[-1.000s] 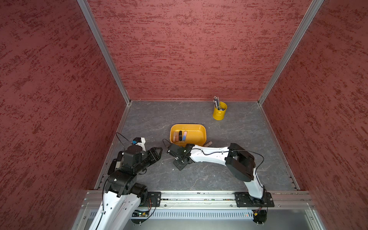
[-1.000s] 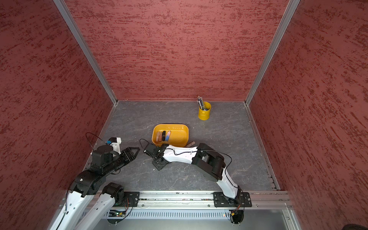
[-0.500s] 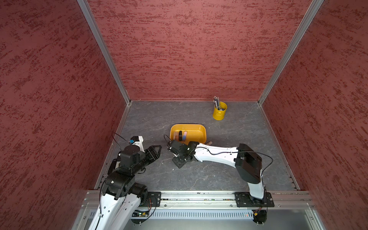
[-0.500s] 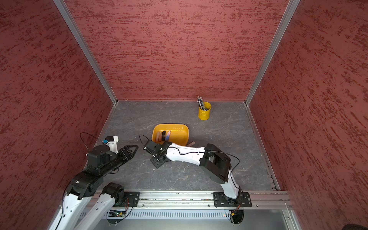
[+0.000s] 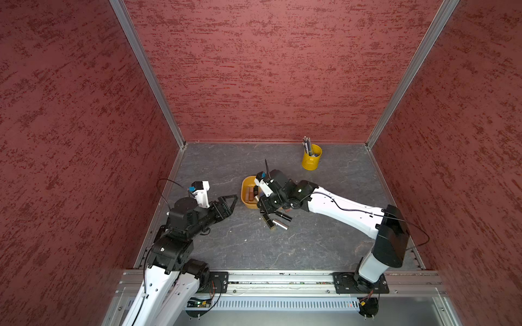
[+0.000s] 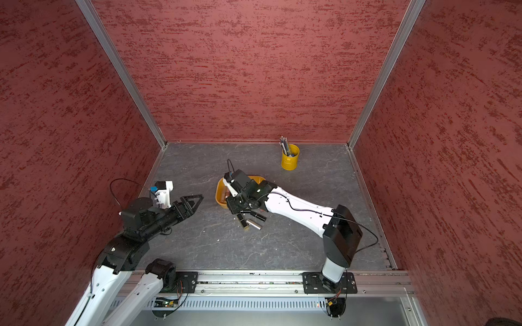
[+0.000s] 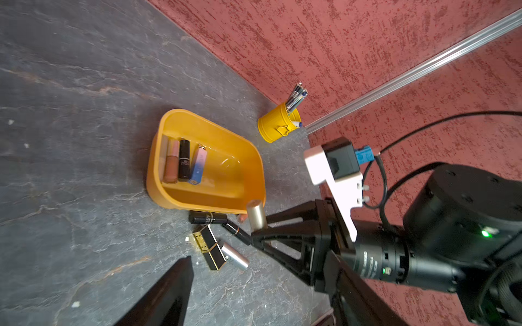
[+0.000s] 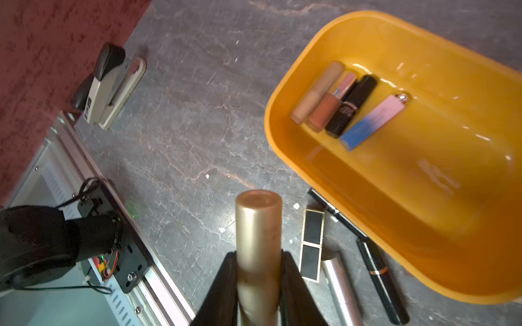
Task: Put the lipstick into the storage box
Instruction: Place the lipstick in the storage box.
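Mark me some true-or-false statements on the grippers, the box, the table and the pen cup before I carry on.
1. The right gripper is shut on a gold lipstick. True.
2. Several lipsticks lie on the table beside the box. True.
3. The box is empty. False: four tubes lie in it.
4. The left gripper holds a lipstick. False: it is open and empty, off to the side of the box.
5. The pen cup has tipped over. False: it stands upright near the back wall, with pens in it.
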`<state>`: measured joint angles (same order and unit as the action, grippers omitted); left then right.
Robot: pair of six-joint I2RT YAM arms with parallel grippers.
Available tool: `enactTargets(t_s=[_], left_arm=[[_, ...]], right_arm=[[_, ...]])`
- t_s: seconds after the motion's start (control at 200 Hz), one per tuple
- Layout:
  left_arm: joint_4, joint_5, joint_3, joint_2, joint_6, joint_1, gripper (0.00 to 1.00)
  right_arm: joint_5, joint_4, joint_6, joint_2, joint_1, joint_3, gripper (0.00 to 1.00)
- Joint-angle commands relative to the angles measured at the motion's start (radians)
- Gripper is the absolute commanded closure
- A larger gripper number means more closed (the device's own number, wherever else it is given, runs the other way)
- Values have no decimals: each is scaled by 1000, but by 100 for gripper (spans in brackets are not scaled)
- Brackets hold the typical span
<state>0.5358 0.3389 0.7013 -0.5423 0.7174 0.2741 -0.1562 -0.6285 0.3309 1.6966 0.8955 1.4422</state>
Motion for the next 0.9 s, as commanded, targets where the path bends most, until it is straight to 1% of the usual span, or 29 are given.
enactTargets(t_s=[0.0, 0.13, 0.24, 0.306, 0.536, 0.676, 0.892], left_arm=[[-147, 94, -30, -49, -4, -7, 19], [-236, 180, -50, -134, 0, -3, 17], [-273, 203, -65, -189, 2, 13, 16], [-295, 204, -85, -212, 4, 28, 14], [-354, 212, -182, -293, 30, 57, 13], [-367, 200, -205, -320, 36, 78, 12], [-364, 193, -218, -334, 33, 91, 11]], right_arm=[[-51, 32, 31, -21, -51, -14, 80], [-66, 59, 87, -9, -108, -29, 79], [-94, 103, 146, 18, -148, -48, 79], [-113, 133, 168, 40, -167, -55, 80], [-157, 191, 198, 149, -226, -36, 79], [-198, 205, 218, 223, -263, -5, 80], [-215, 211, 223, 296, -283, 39, 80]])
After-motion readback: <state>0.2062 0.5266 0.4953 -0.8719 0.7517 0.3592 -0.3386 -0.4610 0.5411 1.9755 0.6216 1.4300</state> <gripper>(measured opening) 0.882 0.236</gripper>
